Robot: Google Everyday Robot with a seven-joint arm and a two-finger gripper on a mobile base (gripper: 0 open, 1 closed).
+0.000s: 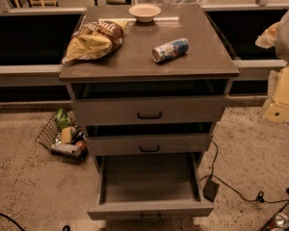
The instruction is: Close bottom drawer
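Three drawers sit in one grey-brown cabinet [195,64], the largest item in the camera view. It stands on a speckled floor in front of a long dark counter.

The bottom drawer [149,209] is the lowest of the three. It is pulled far out toward the camera, and its wide, shallow tray is exposed and looks empty. The uppermost drawer [183,110] and the middle drawer [183,144] each stand only slightly out.

The gripper [282,96] is at the right edge of the view. It is level with the uppermost drawer and well apart from the cabinet. Its fingers are wide apart.

A chip bag [92,41] lies on the cabinet top at the left. A wire basket [43,136] of small goods rests on the floor to the left. A can [170,49] lies on its side near the middle of the top, and a bowl [144,12] stands at the back edge.

Handling: the empty tray is probably light, and the panel looks stiff, so it should slide in on its runners under a steady push. No grasp appears necessary. Apply flat contact at the middle of the slim front panel, just above the small bar handle [151,217]. An off-centre push may skew the tray and jam it. A cable and a dark box [211,188] lie on the floor near the right side of the drawer, so keep the approach away from them.
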